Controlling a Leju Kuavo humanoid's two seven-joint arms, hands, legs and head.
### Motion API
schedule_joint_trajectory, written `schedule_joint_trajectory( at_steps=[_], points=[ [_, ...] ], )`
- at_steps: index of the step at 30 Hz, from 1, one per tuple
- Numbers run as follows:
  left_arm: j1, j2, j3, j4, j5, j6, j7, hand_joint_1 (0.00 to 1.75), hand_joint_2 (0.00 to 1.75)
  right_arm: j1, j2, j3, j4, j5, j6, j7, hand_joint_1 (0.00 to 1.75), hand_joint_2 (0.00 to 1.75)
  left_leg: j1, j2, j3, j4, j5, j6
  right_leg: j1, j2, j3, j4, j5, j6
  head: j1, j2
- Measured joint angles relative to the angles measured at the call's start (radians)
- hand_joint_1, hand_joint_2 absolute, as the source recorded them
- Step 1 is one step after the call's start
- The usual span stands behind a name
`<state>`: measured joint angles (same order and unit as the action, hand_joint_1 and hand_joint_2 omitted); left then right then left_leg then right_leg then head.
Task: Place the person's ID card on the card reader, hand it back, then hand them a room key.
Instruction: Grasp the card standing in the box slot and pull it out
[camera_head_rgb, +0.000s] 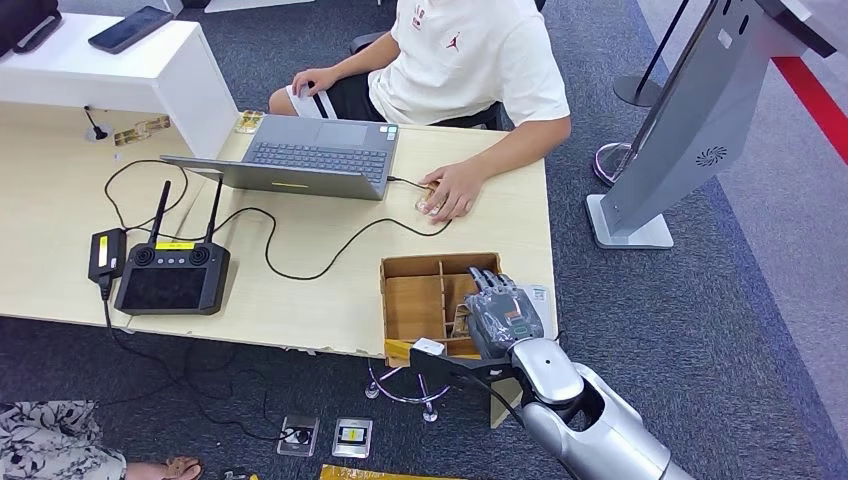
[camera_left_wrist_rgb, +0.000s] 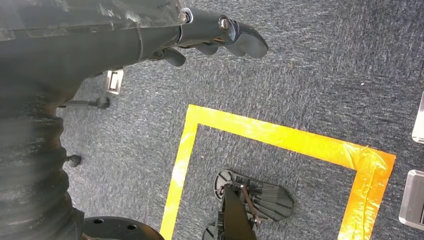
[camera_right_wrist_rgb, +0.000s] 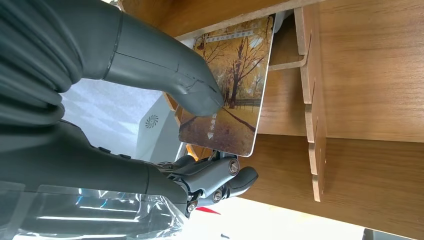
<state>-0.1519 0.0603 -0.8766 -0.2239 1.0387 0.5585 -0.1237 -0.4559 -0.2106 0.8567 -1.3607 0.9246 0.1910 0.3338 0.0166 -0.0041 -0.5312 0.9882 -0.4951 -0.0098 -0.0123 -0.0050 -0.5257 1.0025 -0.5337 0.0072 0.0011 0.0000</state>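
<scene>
My right hand (camera_head_rgb: 503, 312) reaches into the right side of a wooden compartment box (camera_head_rgb: 410, 290) at the table's near right edge. In the right wrist view its thumb (camera_right_wrist_rgb: 195, 90) presses on a room key card (camera_right_wrist_rgb: 235, 80) printed with autumn trees, and the darker fingers (camera_right_wrist_rgb: 225, 175) curl under the card's lower edge, so the card is pinched. The card stands on edge beside a wooden divider (camera_right_wrist_rgb: 310, 100). My left hand (camera_left_wrist_rgb: 220, 35) hangs over the carpet and holds nothing. A person in a white shirt (camera_head_rgb: 470, 70) sits across the table with a hand (camera_head_rgb: 445, 192) on a card.
An open laptop (camera_head_rgb: 310, 155) stands mid-table with a cable running to a black remote controller (camera_head_rgb: 170, 275) at the left. A white raised counter (camera_head_rgb: 110, 75) carries a phone (camera_head_rgb: 130, 28). A grey kiosk (camera_head_rgb: 690, 130) stands on the carpet to the right. Yellow floor tape (camera_left_wrist_rgb: 280, 137) runs below.
</scene>
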Motion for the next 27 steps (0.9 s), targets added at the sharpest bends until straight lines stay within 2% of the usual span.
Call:
schedule_joint_trajectory(
  at_steps=[3,9,13,27],
  points=[
    [0.001,0.0,0.0,0.0,0.001,0.0,0.0,0.0,1.75,-0.001,0.0,0.0,0.0,0.001,0.004,0.001,1.34,1.75,0.0,0.0,0.0,0.0,0.0,0.0,0.0,0.0,0.0,0.0,0.0,0.0,0.0,0.0],
    [0.002,0.0,0.0,0.0,0.003,0.0,0.0,0.0,1.75,-0.003,-0.004,-0.002,-0.014,0.006,0.007,0.008,1.57,1.75,0.0,0.0,0.0,0.0,0.0,0.0,0.0,0.0,0.0,0.0,0.0,0.0,0.0,0.0],
    [0.003,0.001,0.0,0.0,0.006,0.0,-0.002,0.0,1.75,-0.004,-0.008,-0.007,-0.03,0.014,0.005,0.011,1.52,1.75,0.0,0.0,0.0,0.0,0.0,0.0,0.0,0.0,0.0,0.0,0.0,0.0,0.0,0.0],
    [0.003,0.002,0.0,0.0,0.012,-0.002,-0.004,0.0,1.75,-0.034,-0.019,-0.051,-0.116,0.06,-0.017,0.006,1.66,1.75,0.0,0.0,0.0,0.0,0.0,0.0,0.0,0.0,0.0,0.0,0.0,0.0,0.0,0.0]
  ],
)
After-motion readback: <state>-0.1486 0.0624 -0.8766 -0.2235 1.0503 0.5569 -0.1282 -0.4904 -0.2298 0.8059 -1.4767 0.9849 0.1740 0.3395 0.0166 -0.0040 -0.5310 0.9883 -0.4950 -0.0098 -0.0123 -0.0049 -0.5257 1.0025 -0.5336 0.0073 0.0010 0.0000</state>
